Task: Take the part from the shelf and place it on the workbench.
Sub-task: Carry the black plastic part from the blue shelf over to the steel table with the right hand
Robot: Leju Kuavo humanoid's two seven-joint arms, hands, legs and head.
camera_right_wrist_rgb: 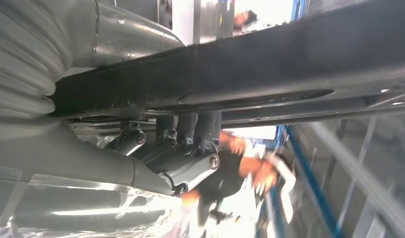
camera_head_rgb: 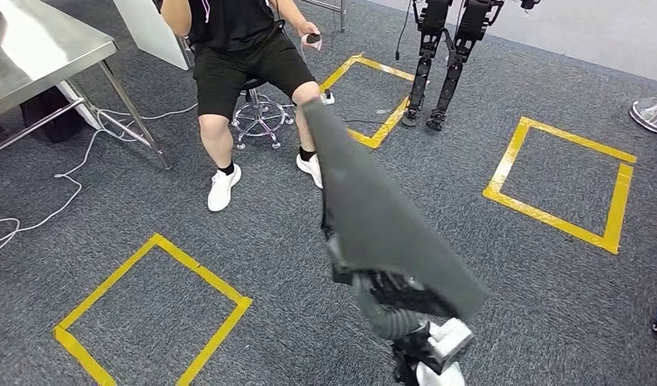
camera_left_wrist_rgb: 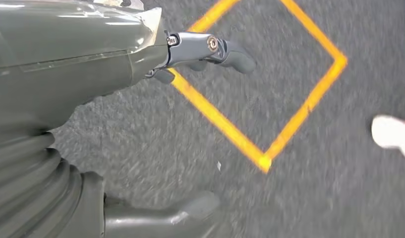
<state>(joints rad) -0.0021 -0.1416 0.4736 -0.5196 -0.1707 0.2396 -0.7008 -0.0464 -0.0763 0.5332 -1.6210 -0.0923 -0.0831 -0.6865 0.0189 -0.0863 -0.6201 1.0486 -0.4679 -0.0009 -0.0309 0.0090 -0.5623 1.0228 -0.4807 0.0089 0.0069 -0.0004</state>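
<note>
My right hand point(camera_right_wrist_rgb: 178, 148) clamps the dark grey flat elongated panel part point(camera_head_rgb: 381, 213); in the right wrist view my fingers point(camera_right_wrist_rgb: 202, 129) curl up against the panel's underside. In the head view the part occupies the centre of the frame. Its long axis runs diagonally, from a narrow end at upper centre, near the seated person's knee, down to a wide end at lower right. The broad face is tilted toward the camera. My right arm rises beneath the wide end at the lower edge of the frame.

My left hand point(camera_left_wrist_rgb: 205, 54) holds nothing. Its fingers are spread apart over the grey carpet floor point(camera_head_rgb: 293, 233), above a yellow tape square point(camera_left_wrist_rgb: 269, 114).

Edges and open room: a stainless steel worktop point(camera_head_rgb: 35, 48) sits in the upper left corner of the head view, its legs angled to the carpet and a white cable point(camera_head_rgb: 59, 173) trailing beside them. A person in black shorts and white shoes point(camera_head_rgb: 236, 64) sits on a stool at upper centre, just beyond the part's narrow end. Open carpet lies at lower left around a yellow tape square point(camera_head_rgb: 152, 318), and at right around another point(camera_head_rgb: 562, 181). The black legs of a second robot point(camera_head_rgb: 441, 56) stand at the top, right of centre.
</note>
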